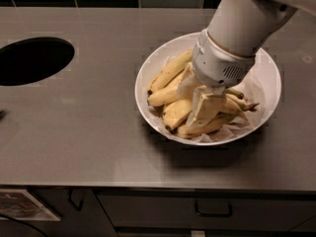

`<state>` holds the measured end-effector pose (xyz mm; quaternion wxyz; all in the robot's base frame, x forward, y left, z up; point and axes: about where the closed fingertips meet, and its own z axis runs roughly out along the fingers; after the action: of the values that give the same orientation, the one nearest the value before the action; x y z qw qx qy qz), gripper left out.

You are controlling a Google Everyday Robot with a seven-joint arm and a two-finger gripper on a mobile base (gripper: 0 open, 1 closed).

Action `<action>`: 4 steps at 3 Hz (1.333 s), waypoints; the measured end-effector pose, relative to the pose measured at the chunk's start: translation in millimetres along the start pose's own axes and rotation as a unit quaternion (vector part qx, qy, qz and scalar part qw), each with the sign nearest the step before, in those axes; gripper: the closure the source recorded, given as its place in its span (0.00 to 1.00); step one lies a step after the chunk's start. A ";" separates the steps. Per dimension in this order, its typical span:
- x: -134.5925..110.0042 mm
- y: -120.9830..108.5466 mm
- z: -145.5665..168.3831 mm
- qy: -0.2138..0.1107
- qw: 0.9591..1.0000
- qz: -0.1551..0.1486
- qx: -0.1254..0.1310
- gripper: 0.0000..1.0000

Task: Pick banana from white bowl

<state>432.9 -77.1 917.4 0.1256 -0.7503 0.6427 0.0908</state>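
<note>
The white bowl (266,73) stands on the right half of the steel counter, lined with crumpled white paper and holding several yellow bananas. The plump, curved banana (175,111) with a dark blunt tip lies at the front left of the pile. My gripper (201,113) reaches down from the upper right into the middle of the pile, right beside that banana and touching the fruit. The grey-white wrist (222,58) hides the bananas at the back of the bowl. Slimmer bananas with greenish stems (237,102) stick out to the right.
A dark round hole (32,60) is cut into the counter at the far left. Dark tiles run along the back wall. Cabinet drawers with handles (213,212) sit below the counter's front edge.
</note>
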 end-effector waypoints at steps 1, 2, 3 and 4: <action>5.8 -2.3 9.9 0.002 1.000 0.008 -0.011 0.45; 4.8 -2.6 6.7 0.002 1.000 0.008 -0.011 0.61; 4.8 -2.6 6.7 0.002 1.000 0.008 -0.011 0.84; -3.9 -1.3 -13.6 -0.004 1.000 -0.005 0.019 1.00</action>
<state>433.2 -77.4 931.6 0.1424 -0.7506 0.6401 0.0808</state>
